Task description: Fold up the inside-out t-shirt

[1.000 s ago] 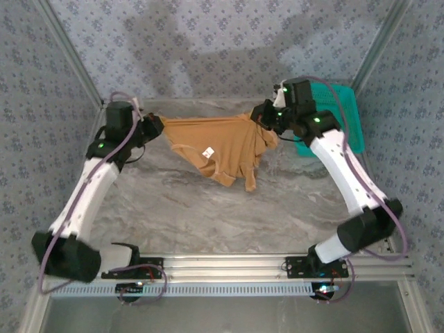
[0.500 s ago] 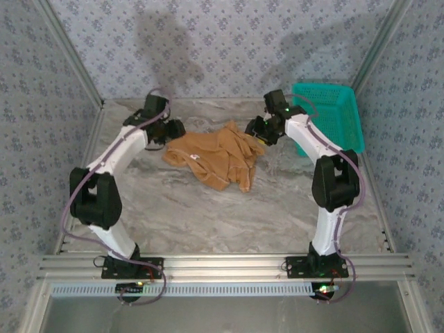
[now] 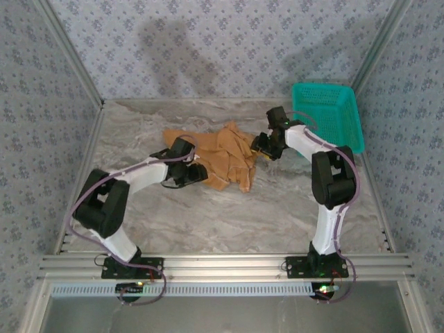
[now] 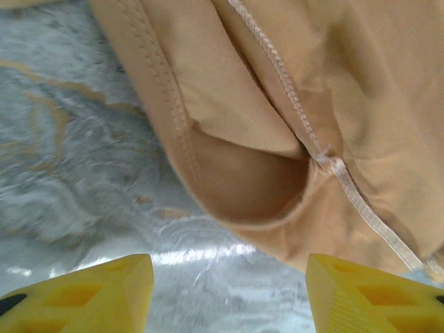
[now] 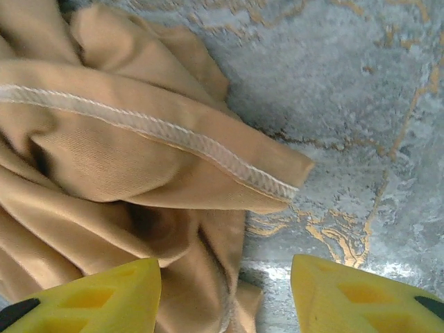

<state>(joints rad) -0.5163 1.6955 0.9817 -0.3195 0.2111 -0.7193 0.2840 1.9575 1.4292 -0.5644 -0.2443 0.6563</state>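
Note:
The orange-tan inside-out t-shirt (image 3: 225,149) lies crumpled in a heap on the marble table, toward the back middle. My left gripper (image 3: 200,172) sits low at the heap's near-left edge. In the left wrist view it (image 4: 229,298) is open, with bare table between its yellow fingers (image 4: 83,295) and a stitched, curled cloth opening (image 4: 291,90) just ahead. My right gripper (image 3: 262,147) is at the heap's right edge. It (image 5: 225,298) is open too, its left finger over cloth (image 5: 104,159) and a seamed fold just ahead.
A teal mesh basket (image 3: 326,114) stands at the back right corner, just behind the right arm. The marble tabletop (image 3: 229,208) stretches bare in front of the shirt. Patterned walls and metal frame rails close in the sides and back.
The shirt, held stretched in the air a second ago, has dropped into a heap. The left gripper has let go and swung from the heap's back left to its near-left edge. The right gripper moved well down.

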